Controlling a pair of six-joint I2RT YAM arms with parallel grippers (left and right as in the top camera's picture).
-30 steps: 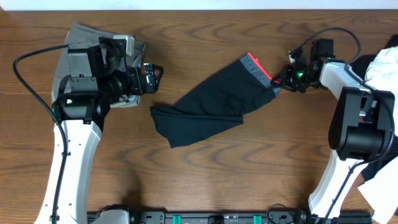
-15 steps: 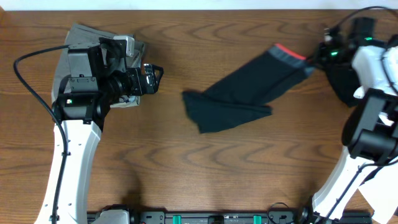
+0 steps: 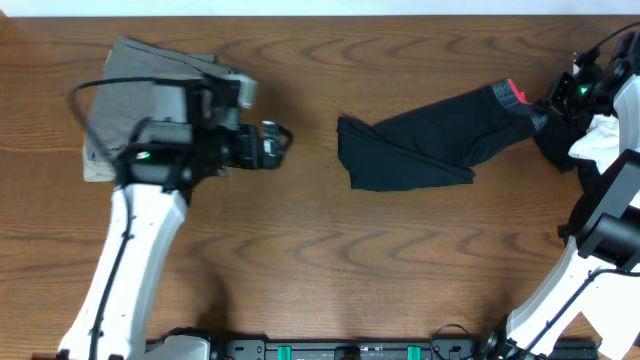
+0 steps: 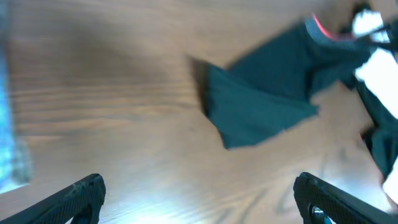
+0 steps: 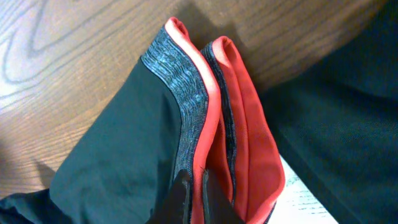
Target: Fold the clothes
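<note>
Gripping the black garment [image 3: 420,150] by its red-edged band [image 5: 186,106], the right tool [image 5: 191,190] is closed; the garment lies crumpled on the tabletop [image 3: 350,270], well apart from the grey-khaki garment [image 3: 140,65]. The left tool [image 3: 275,148] (wide open, empty), beside that grey-khaki garment, should probably pin the free end.

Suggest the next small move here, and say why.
Probably the left tool should reach for the crumpled free end of the black garment and pull it flat: the right tool pinches its red-edged waistband, the left tool is open, and the fabric lies bunched.
</note>
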